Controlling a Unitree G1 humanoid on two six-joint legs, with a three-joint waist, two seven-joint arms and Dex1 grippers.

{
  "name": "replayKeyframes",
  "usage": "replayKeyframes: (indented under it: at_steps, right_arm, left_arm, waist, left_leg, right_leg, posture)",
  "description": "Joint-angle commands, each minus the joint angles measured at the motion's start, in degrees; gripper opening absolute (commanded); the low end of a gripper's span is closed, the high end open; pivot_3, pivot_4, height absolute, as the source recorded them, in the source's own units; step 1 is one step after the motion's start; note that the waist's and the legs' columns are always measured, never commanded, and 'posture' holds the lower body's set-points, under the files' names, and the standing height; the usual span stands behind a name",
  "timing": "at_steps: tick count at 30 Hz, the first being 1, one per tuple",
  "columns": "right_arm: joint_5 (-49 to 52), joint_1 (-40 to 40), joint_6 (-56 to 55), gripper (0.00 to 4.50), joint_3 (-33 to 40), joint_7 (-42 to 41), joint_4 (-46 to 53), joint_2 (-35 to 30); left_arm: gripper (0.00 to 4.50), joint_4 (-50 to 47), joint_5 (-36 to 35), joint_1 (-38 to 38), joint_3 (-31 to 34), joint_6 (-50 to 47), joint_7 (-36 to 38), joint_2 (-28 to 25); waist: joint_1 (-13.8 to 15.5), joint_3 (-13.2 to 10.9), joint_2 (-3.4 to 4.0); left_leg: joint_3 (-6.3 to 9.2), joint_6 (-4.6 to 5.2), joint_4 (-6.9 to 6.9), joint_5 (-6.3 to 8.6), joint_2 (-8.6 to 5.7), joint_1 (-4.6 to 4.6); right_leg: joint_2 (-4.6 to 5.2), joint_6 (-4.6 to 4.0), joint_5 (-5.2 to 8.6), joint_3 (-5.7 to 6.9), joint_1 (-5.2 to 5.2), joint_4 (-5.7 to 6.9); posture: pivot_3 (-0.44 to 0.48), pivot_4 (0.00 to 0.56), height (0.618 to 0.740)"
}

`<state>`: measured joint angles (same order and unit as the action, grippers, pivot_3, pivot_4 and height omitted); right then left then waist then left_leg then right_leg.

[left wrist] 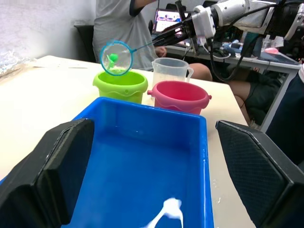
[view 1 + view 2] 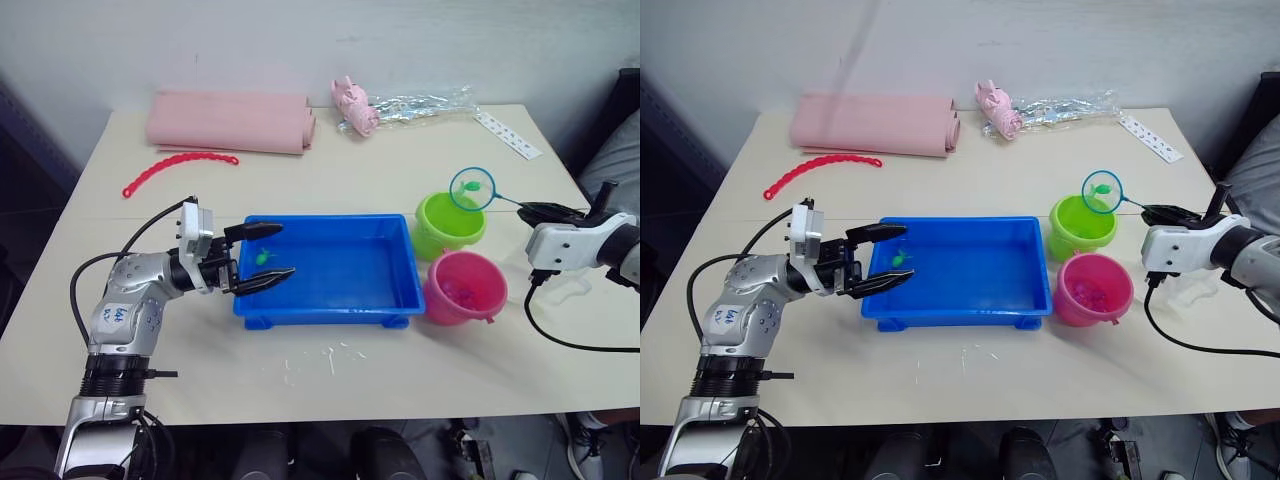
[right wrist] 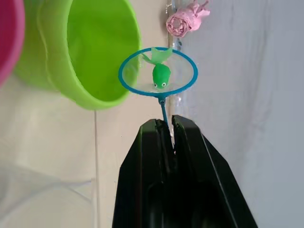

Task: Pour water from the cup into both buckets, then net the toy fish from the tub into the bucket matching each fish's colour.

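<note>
The blue tub (image 2: 330, 270) sits mid-table with a green toy fish (image 2: 262, 257) near its left end. My left gripper (image 2: 284, 250) is open, its two fingers reaching over the tub's left wall on either side of that fish. At the right stand the green bucket (image 2: 450, 225) and, nearer the front, the pink bucket (image 2: 465, 288), which holds pink fish. My right gripper (image 3: 166, 124) is shut on the thin handle of the net (image 2: 471, 188). The hoop hangs over the green bucket's far rim with a green fish (image 3: 160, 74) in it. The clear cup (image 1: 172, 71) stands to the right of the pink bucket.
A rolled pink cloth (image 2: 230, 122), a red bead chain (image 2: 178, 165), a pink toy (image 2: 355, 105) with a crinkled clear bag (image 2: 420, 105) and a white strip (image 2: 508, 135) lie along the table's back. A person (image 1: 128, 23) sits beyond the right edge.
</note>
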<state>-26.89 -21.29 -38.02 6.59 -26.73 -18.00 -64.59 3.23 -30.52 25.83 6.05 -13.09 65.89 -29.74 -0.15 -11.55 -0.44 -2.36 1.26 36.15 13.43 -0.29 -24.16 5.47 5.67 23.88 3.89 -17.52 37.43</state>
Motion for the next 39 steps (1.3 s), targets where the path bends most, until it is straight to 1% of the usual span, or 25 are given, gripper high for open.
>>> replayKeyframes:
  at_steps: [1, 6, 7, 12, 16, 18, 19, 20, 21, 22, 24, 25, 26, 28, 30, 34, 36, 39]
  right_arm:
    - [-5.02, 1.14, -6.3, 0.0, -0.27, 5.94, 1.1, -2.9]
    - [-12.63, 3.44, -8.37, 0.0, -0.3, 14.4, 0.33, -5.27]
    - [-14.9, 4.16, -8.83, 0.0, 0.04, 17.37, 0.86, -5.77]
    - [-18.07, 6.16, -9.04, 0.0, 0.42, 24.54, 0.8, -6.96]
    - [-1.05, 5.01, -8.08, 0.0, 1.05, 17.1, -0.07, -4.26]
    - [19.28, 4.86, -3.44, 0.0, -1.35, 4.63, 3.48, -2.44]
    - [26.45, 4.88, -1.2, 0.0, -1.84, -0.03, 5.08, -1.73]
    - [34.52, 4.43, 3.99, 0.0, -1.89, -5.4, 7.14, -0.25]
    - [40.01, 3.96, 8.99, 0.0, -1.55, -9.07, 8.86, 0.87]
    - [47.43, 3.6, 17.42, 0.0, -1.36, -13.05, 12.12, 1.67]
    - [59.38, 3.22, 32.36, 0.0, -2.23, -20.27, 19.92, 1.1]
    - [63.47, 3.1, 39.01, 0.0, -3.19, -22.77, 23.48, 0.35]
    - [65.73, 2.61, 43.16, 0.0, -4.14, -24.66, 26.21, 0.19]
    - [68.95, -0.69, 53.68, 0.0, -6.89, -23.99, 29.89, 2.17]
    - [69.85, -3.33, 61.27, 0.0, -9.44, -23.72, 31.86, 4.14]
    - [65.5, -6.72, 68.46, 0.0, -16.74, -25.84, 32.77, 9.29]
    - [62.23, -8.58, 70.68, 0.0, -19.35, -24.96, 30.75, 11.96]
    - [58.55, -13.0, 74.88, 0.0, -23.12, -26.02, 26.33, 15.74]
  left_arm:
    - [4.49, -0.53, -0.71, -0.2, 0.27, 1.21, -0.2, 1.0]
    - [4.49, 0.39, -0.2, -0.08, -0.09, 1.92, -0.2, 2.27]
    - [4.49, 0.57, -0.12, -0.19, -0.17, 2.13, -0.22, 2.52]
    - [4.49, 1.05, -0.05, -0.52, -0.42, 2.67, -0.24, 3.16]
    - [4.49, 1.28, -0.09, -0.49, -0.12, 2.78, -0.2, 2.98]
    - [4.49, 1.13, -0.59, -0.95, 1.49, 2.83, 0.02, 1.58]
    - [4.49, 0.99, -0.81, -1.2, 2.07, 2.81, 0.11, 1.06]
    - [4.49, 0.8, -1.1, -1.74, 3.06, 2.76, 0.14, 0.15]
    - [4.49, 0.63, -1.35, -2.22, 3.83, 2.71, 0.16, -0.56]
    - [4.49, 0.44, -1.66, -2.83, 4.81, 2.65, 0.28, -1.46]
    - [4.49, -0.02, -2.19, -4.26, 6.92, 2.43, 0.41, -3.4]
    - [4.49, -0.36, -2.43, -5.03, 7.98, 2.25, 0.33, -4.33]
    - [4.49, -0.72, -2.74, -5.77, 8.99, 1.99, 0.03, -5.12]
    - [4.49, -1.55, -3.33, -7.58, 11.31, 1.31, -0.99, -6.82]
    - [4.49, -2.38, -3.55, -9.26, 12.79, 0.92, -1.58, -8.08]
    - [4.49, -5.61, -4.27, -14.64, 16.79, -0.42, -3.53, -10.46]
    - [4.49, -6.9, -4.64, -16.62, 17.78, -1.02, -4.26, -10.86]
    - [4.49, -7.84, -4.7, -18.2, 19.1, -1.35, -5.3, -11.48]
  waist:
    - [-0.01, 0.0, 0.0]
    - [0.0, 0.0, 0.0]
    - [0.0, 0.0, 0.0]
    - [-0.05, 0.0, 0.01]
    - [-0.13, 0.0, 0.0]
    - [-0.13, 0.0, 0.0]
    - [-0.16, 0.0, -0.01]
    - [-0.23, 0.0, -0.01]
    - [-0.28, 0.0, -0.01]
    - [-0.34, 0.0, 0.0]
    - [-0.14, 0.0, 0.0]
    - [0.02, -0.01, 0.0]
    - [0.06, 0.0, 0.0]
    - [0.03, 0.0, 0.0]
    - [-0.01, 0.0, 0.0]
    - [-0.03, 0.0, -0.01]
    - [0.01, 0.0, -0.01]
    - [-0.05, 0.0, -0.01]
  left_leg:
    - [0.0, 0.0, 0.0, 0.0, 0.0, 0.0]
    - [-0.01, -0.01, 0.01, -0.01, 0.0, 0.0]
    - [0.0, -0.01, 0.01, -0.01, 0.0, 0.0]
    - [-0.01, -0.01, 0.01, -0.01, 0.0, 0.0]
    - [-0.01, -0.02, 0.0, -0.02, 0.0, 0.01]
    - [-0.01, -0.01, 0.01, -0.02, 0.01, 0.01]
    - [-0.01, -0.01, 0.01, -0.02, 0.01, 0.01]
    - [0.0, 0.0, 0.01, -0.02, 0.04, 0.01]
    - [-0.01, 0.01, 0.0, -0.02, 0.05, 0.01]
    - [-0.01, 0.01, 0.01, -0.01, 0.06, 0.02]
    - [0.01, 0.01, 0.01, -0.01, 0.07, 0.01]
    - [0.02, 0.03, 0.02, 0.0, 0.07, 0.01]
    - [0.07, 0.03, 0.02, 0.0, 0.07, 0.0]
    - [0.16, 0.05, 0.01, 0.01, 0.07, 0.0]
    - [0.19, 0.05, 0.03, 0.02, 0.07, -0.01]
    - [0.19, 0.04, -0.02, 0.03, 0.05, -0.01]
    - [0.19, 0.04, -0.03, 0.04, 0.03, -0.03]
    - [0.16, 0.05, 0.0, 0.04, 0.02, -0.04]
  right_leg:
    - [-0.01, 0.0, 0.0, 0.0, 0.0, 0.0]
    - [0.0, 0.0, 0.0, -0.01, 0.0, 0.02]
    - [-0.01, 0.0, 0.0, -0.01, 0.0, 0.02]
    - [-0.01, 0.0, 0.0, -0.01, 0.0, 0.04]
    - [-0.02, 0.0, 0.0, -0.01, 0.01, 0.02]
    - [-0.03, 0.0, 0.0, -0.01, 0.02, 0.03]
    - [-0.04, 0.0, 0.0, 0.01, 0.05, 0.02]
    - [-0.08, 0.0, 0.0, 0.02, 0.08, 0.01]
    - [-0.08, 0.0, 0.0, 0.02, 0.09, 0.04]
    - [-0.1, 0.0, 0.0, 0.03, 0.1, 0.04]
    - [-0.09, 0.0, -0.01, 0.04, 0.09, 0.06]
    - [-0.06, 0.0, 0.0, 0.05, 0.09, 0.08]
    - [-0.05, 0.0, 0.0, 0.06, 0.09, 0.06]
    - [-0.02, 0.0, 0.0, 0.07, 0.11, 0.0]
    - [0.03, 0.0, 0.0, 0.07, 0.1, -0.08]
    - [0.05, -0.01, 0.0, 0.06, 0.1, -0.35]
    - [0.07, -0.01, 0.0, 0.07, 0.08, -0.37]
    - [0.07, -0.01, -0.01, 0.07, 0.07, -0.35]
  posture:
    - [0.0, 0.15, 0.74]
    - [0.0, 0.15, 0.74]
    - [0.0, 0.15, 0.74]
    - [0.0, 0.15, 0.74]
    - [0.0, 0.15, 0.74]
    - [0.0, 0.15, 0.74]
    - [0.0, 0.15, 0.74]
    - [0.0, 0.15, 0.74]
    - [0.0, 0.15, 0.74]
    - [0.0, 0.15, 0.74]
    - [0.0, 0.15, 0.74]
    - [0.0, 0.15, 0.74]
    - [0.0, 0.15, 0.74]
    - [0.0, 0.15, 0.74]
    - [0.0, 0.15, 0.74]
    - [0.0, 0.15, 0.74]
    - [0.0, 0.15, 0.74]
    - [0.0, 0.15, 0.74]
